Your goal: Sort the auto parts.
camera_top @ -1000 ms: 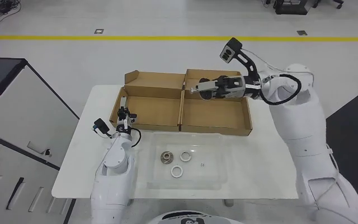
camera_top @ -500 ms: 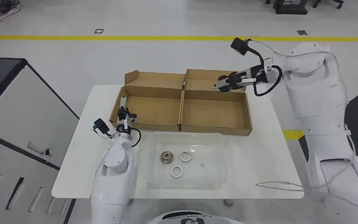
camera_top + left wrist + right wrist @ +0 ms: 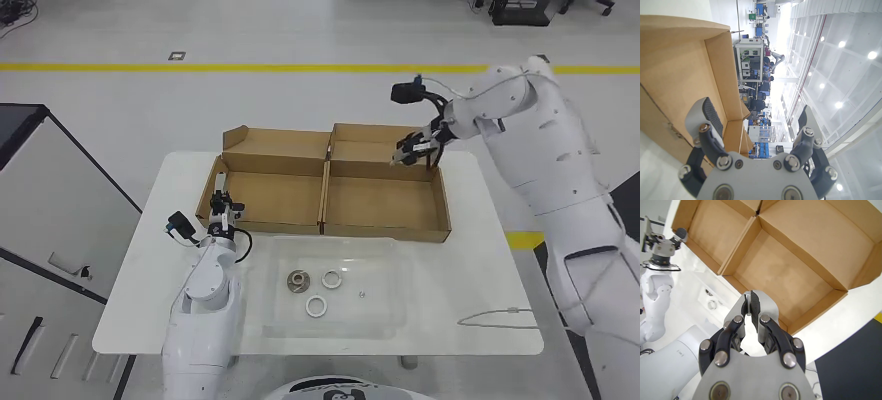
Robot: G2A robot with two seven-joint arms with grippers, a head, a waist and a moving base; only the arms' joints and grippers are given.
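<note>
Auto parts (image 3: 297, 282) on view! Two open cardboard boxes (image 3: 385, 205) sit side by side, and the clear tray (image 3: 385, 312) just before them holds the loose pieces. Left gripper (image 3: 755, 111) stands at the left box's near corner, fingers spread. Right gripper (image 3: 750, 294) hangs over the right box's far edge, pinching what looks like a threaded bolt (image 3: 748, 306).

— What's behind the tray (image 3: 388, 314)?
— Left box (image 3: 275, 198) and right box (image 3: 385, 207), side by side on the worktop (image 3: 470, 290).
— And in the tray?
— A hub (image 3: 296, 282), a far ring (image 3: 332, 279) and a near ring (image 3: 318, 306), toward its left side.
</note>
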